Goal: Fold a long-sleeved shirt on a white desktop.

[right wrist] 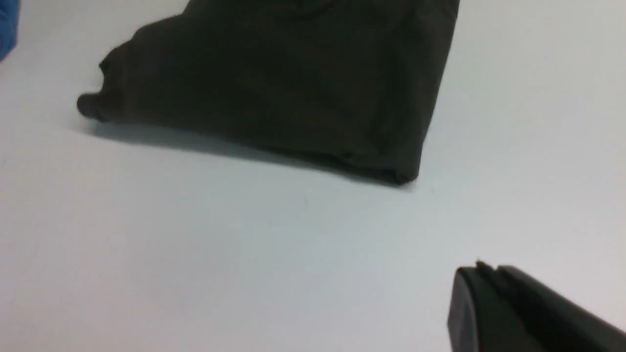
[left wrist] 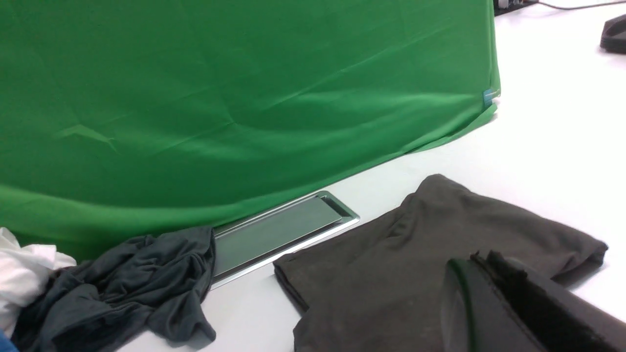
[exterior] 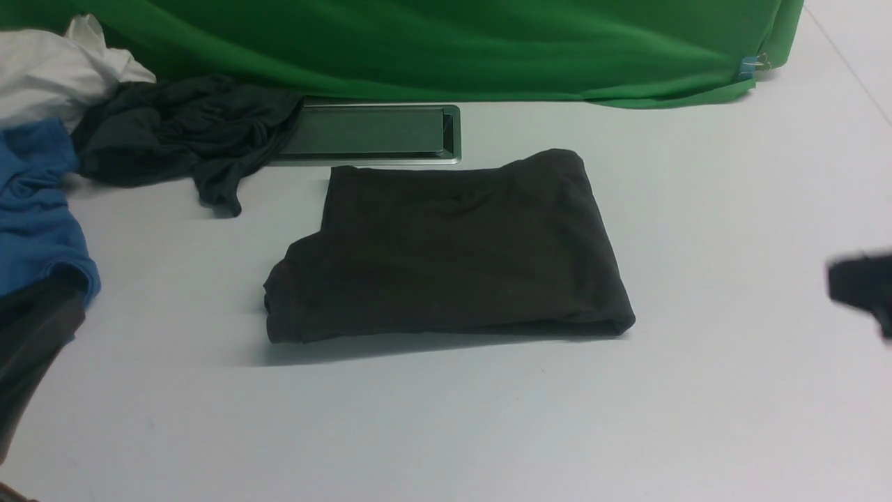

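Note:
The long-sleeved shirt (exterior: 449, 254) lies folded into a compact black-brown rectangle in the middle of the white desktop (exterior: 446, 418); its sleeves, print and tag are tucked out of sight. My left gripper (left wrist: 481, 259) hangs off the shirt's left side, jaws pressed together with nothing between them; in the front view it is a dark shape (exterior: 38, 335) at the lower left edge. My right gripper (right wrist: 481, 268) is shut too, over bare desktop to the right of the shirt (right wrist: 293, 83), showing as a blurred dark block (exterior: 860, 286) at the right edge. Neither touches the shirt (left wrist: 420, 259).
A dark teal-grey garment (exterior: 185, 136), a blue tee (exterior: 35, 202) and white cloth (exterior: 56, 66) are piled at the far left. The grey cable slot (exterior: 369, 132) lies just behind the shirt. A green backdrop (exterior: 446, 42) closes the far edge.

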Tool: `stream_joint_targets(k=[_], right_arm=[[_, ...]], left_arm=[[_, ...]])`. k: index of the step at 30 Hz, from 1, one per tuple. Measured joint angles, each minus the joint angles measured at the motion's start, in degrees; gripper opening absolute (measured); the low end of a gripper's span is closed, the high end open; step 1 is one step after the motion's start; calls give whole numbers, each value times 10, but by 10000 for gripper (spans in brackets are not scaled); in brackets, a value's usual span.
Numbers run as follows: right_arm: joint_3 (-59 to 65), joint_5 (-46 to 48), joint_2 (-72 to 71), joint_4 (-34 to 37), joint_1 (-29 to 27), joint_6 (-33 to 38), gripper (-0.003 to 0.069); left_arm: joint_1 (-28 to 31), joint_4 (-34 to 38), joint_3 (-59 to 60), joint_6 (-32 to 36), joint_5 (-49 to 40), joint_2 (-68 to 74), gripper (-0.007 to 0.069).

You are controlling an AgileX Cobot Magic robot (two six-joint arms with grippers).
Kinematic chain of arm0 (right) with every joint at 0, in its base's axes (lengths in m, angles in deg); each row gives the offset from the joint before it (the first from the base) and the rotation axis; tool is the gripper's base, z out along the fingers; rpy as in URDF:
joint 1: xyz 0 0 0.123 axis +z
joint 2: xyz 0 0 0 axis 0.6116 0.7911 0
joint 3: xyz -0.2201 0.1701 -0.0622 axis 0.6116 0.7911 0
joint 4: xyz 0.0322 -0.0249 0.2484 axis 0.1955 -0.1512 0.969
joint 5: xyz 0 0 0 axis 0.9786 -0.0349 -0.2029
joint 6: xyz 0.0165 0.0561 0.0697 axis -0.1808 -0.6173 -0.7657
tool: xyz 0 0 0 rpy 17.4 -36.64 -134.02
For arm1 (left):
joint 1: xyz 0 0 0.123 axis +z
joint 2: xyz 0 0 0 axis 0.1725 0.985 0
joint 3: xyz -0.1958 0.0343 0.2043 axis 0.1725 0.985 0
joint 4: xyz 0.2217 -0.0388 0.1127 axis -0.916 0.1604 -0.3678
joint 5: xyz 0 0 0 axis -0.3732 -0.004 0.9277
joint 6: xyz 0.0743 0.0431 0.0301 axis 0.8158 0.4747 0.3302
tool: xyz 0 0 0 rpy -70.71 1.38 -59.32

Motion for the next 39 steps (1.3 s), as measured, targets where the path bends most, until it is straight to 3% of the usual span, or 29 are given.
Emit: stream_joint_targets(k=[11, 15, 20, 23, 27, 30, 39], right_arm=[[45, -3, -162, -1, 0, -6, 43], [49, -44, -176, -72, -1, -4, 46], [122, -174, -215, -75, -86, 21, 20], [229, -278, -266, -64, -158, 30, 19], [348, -349, -343, -61, -210, 34, 19], [425, -363, -412, -60, -231, 34, 19], [444, -340, -440, -60, -224, 35, 17]], left_arm=[[0, -14, 0, 8, -1, 0, 18], [0, -20, 0, 8, -2, 0, 18], [0, -21, 0, 8, -2, 0, 18], [0, -22, 0, 8, -2, 0, 18], [0, -22, 0, 8, -2, 0, 18], [0, -22, 0, 8, -2, 0, 18], [0, -22, 0, 8, -6, 0, 18]])
